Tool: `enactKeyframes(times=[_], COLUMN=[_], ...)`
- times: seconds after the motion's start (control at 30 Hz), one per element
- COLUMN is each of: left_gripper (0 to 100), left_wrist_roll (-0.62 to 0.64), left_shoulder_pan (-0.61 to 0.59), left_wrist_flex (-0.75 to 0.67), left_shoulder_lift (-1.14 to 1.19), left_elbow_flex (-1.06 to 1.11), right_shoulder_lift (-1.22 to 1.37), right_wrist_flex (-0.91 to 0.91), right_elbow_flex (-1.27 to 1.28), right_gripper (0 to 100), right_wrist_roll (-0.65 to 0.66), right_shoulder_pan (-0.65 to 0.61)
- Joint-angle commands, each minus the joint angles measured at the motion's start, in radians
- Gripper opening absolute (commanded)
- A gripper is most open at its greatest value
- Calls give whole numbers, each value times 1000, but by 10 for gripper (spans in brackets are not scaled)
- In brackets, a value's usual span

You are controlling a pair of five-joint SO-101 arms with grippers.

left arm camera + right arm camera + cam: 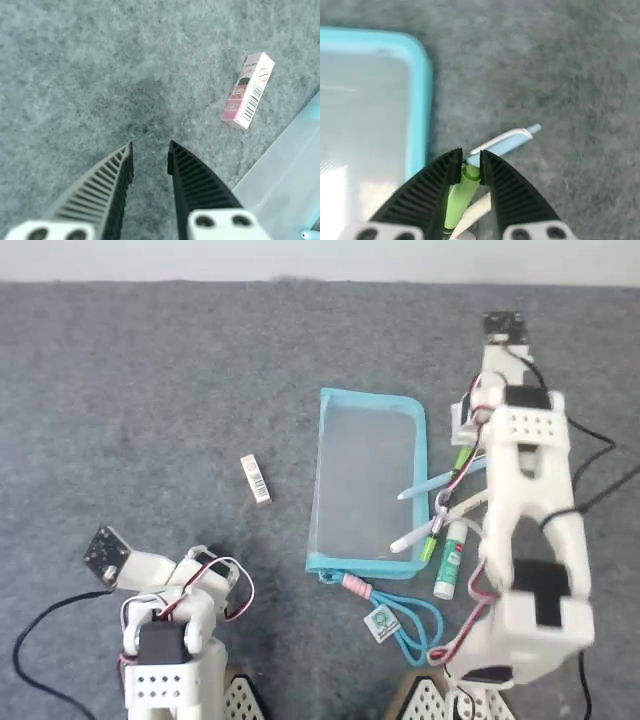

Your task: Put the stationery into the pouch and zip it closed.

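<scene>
The clear pouch (365,485) with teal trim lies flat mid-table, and its trim and clear face (380,95) show in the right wrist view. Along its right edge my right gripper (469,162) is shut on a green pen (462,187), low over the carpet (463,437). A blue pen (507,140) lies just past the fingertips, its tip over the pouch (435,483). A white pen (418,536) and a glue stick (450,560) lie close by. A small pink eraser box (256,479) sits left of the pouch. My left gripper (150,150) hangs open over bare carpet, short of the box (247,91).
A teal strap (410,625) with a tag (381,624) and a pink zipper pull (355,586) trails from the pouch's near corner. Grey carpet covers the table, with free room on the left and at the back. The right arm's cables hang beside the pens.
</scene>
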Motion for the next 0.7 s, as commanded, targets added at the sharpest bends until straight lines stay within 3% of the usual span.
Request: enactKeyframes(times=[0.0,0.13,0.2,0.53,0.67], left_gripper=[109,109,109,109,109], left_wrist_roll=[-11,-11,-11,-11,-11], left_shoulder_pan=[-9,-9,-9,-8,-8], left_wrist_flex=[-9,-9,-9,-9,-9], left_shoulder_lift=[2,2,2,2,2], left_elbow_flex=[-13,-13,-13,-13,-13], right_shoulder_lift=[84,151,151,38,-73], right_wrist_flex=[88,191,231,386,282], right_elbow_flex=[-160,-210,-213,-152,69], right_gripper=[107,284,315,309,270], right_wrist_roll=[-86,-157,-180,-180,-157], right_shoulder_pan=[54,58,42,-87,-110])
